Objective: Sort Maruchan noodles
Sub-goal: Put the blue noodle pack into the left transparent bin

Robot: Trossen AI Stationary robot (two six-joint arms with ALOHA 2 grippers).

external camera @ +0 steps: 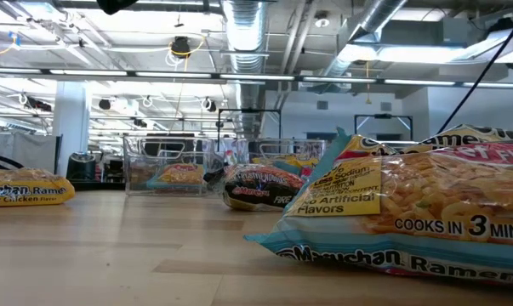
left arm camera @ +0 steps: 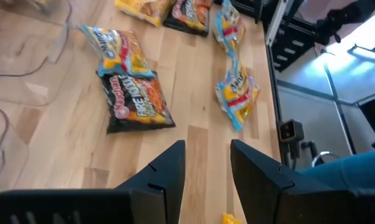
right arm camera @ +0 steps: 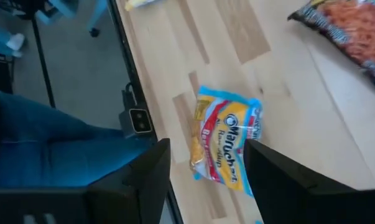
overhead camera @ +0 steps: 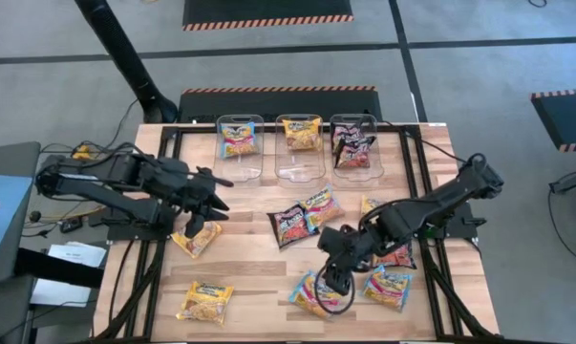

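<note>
Ramen packets lie flat across the wooden table. My left gripper (overhead camera: 195, 229) (left arm camera: 207, 148) is open and hovers over a yellow-orange packet (overhead camera: 198, 241), of which the left wrist view shows only a sliver (left arm camera: 228, 218). My right gripper (overhead camera: 331, 279) (right arm camera: 206, 146) is open above a light blue-pink packet (overhead camera: 315, 295) (right arm camera: 226, 146) near the table's near edge. A maroon-black packet (overhead camera: 289, 225) (left arm camera: 137, 110) and another blue-pink one (overhead camera: 322, 205) (left arm camera: 115, 46) lie mid-table. Neither gripper holds anything.
Three clear bins stand along the far edge: the left (overhead camera: 240, 143) holds a blue-pink packet, the middle (overhead camera: 299, 141) a yellow one, the right (overhead camera: 354, 145) two dark ones. More packets lie at the near left (overhead camera: 205, 302), near right (overhead camera: 389, 288) and under the right arm (overhead camera: 398, 256).
</note>
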